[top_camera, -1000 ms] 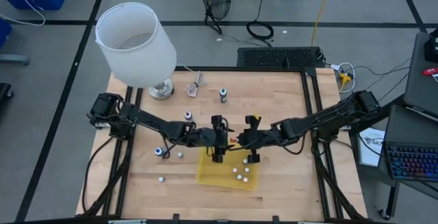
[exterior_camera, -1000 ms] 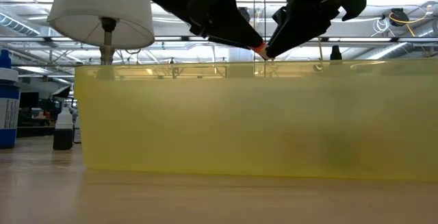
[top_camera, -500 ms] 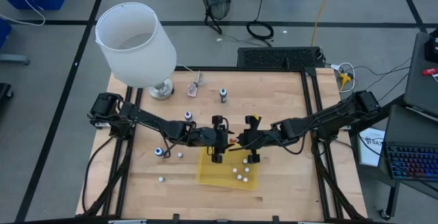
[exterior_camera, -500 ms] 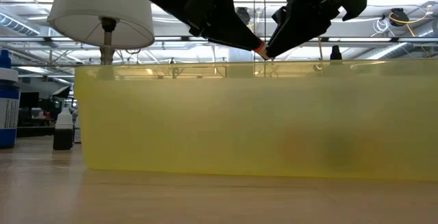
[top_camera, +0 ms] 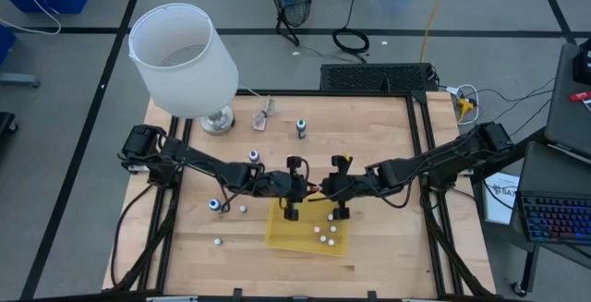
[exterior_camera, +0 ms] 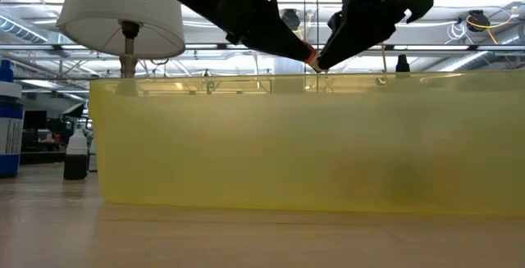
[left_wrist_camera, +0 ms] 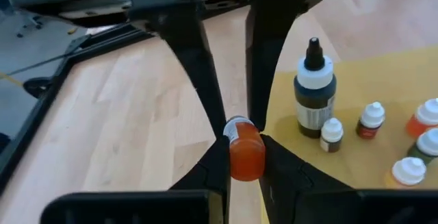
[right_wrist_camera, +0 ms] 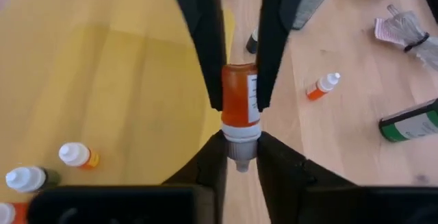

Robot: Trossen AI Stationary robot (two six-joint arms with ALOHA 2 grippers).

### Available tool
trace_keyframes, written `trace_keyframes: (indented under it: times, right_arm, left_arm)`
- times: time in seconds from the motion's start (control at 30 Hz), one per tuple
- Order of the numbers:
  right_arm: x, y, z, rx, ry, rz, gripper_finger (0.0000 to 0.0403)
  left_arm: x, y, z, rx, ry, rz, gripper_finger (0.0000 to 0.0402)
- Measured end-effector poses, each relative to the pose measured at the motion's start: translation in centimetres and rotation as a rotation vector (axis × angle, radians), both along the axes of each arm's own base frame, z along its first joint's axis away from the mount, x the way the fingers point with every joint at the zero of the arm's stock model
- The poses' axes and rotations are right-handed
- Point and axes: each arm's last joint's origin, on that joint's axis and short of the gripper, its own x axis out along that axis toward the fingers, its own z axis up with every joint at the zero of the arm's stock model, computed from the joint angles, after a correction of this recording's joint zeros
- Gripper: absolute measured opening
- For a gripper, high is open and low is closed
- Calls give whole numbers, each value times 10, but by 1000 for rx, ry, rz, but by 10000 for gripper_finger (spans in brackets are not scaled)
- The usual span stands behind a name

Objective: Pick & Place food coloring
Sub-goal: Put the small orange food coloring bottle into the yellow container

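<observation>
A small orange food coloring bottle (right_wrist_camera: 239,101) with a white cap hangs between my two grippers, above the far edge of the flat yellow tray (top_camera: 282,233). My left gripper (top_camera: 305,191) is shut on its orange body and my right gripper (top_camera: 325,191) on its cap end. Several small bottles (top_camera: 323,234) lie in the tray. More bottles stand or lie on the table: a dark one (top_camera: 301,128) at the far middle, two more (top_camera: 254,157) (top_camera: 214,205) on the left and tiny ones (top_camera: 218,241) near the front. My left gripper pinches the bottle's orange body (left_wrist_camera: 245,157) between its two fingers, coming from the table's left and slanting down. The fingers lie along the bottle. The bottle is lifted clear, its cap toward the right arm. My right gripper has its two fingers against the sides of the white cap (right_wrist_camera: 241,136), coming from the table's right and slanting down. The fingers lie along the bottle. Only the cap end reaches between the fingertips (right_wrist_camera: 213,157).
A lamp with a white shade (top_camera: 180,62) stands at the far left corner. A clear pinkish object with a thin stick (top_camera: 266,117) lies next to it. Bare wood shows to the right of the tray (top_camera: 397,237).
My left gripper has shut on the orange bottle's body. My right gripper has kept its place at the cap. The bottle has stayed where it was, above the tray's far edge.
</observation>
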Motion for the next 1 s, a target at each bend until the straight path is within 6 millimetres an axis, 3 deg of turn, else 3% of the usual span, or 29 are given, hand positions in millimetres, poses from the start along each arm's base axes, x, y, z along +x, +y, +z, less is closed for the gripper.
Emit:
trace_keyframes:
  times: [0.23,0.4,0.53,0.8,0.9,1.0]
  right_arm:
    - [-12,-3,-8,39,131,-91,141]
    - [-16,-4,-11,62,177,-144,148]
    - [-18,-5,-12,60,197,-153,138]
    - [-21,-6,-14,44,231,-154,121]
    - [-13,-7,-9,3,142,-126,116]
    - [1,-7,2,-55,-33,-92,113]
  left_arm:
    - [-2,-6,-1,42,10,-2,53]
    - [1,1,2,42,-27,12,53]
    - [-1,14,-5,-31,-193,-72,53]
    - [-52,51,-25,-116,-655,-99,53]
    - [-72,56,-20,-174,-842,-155,53]
    - [-79,57,-24,-176,-839,-164,53]
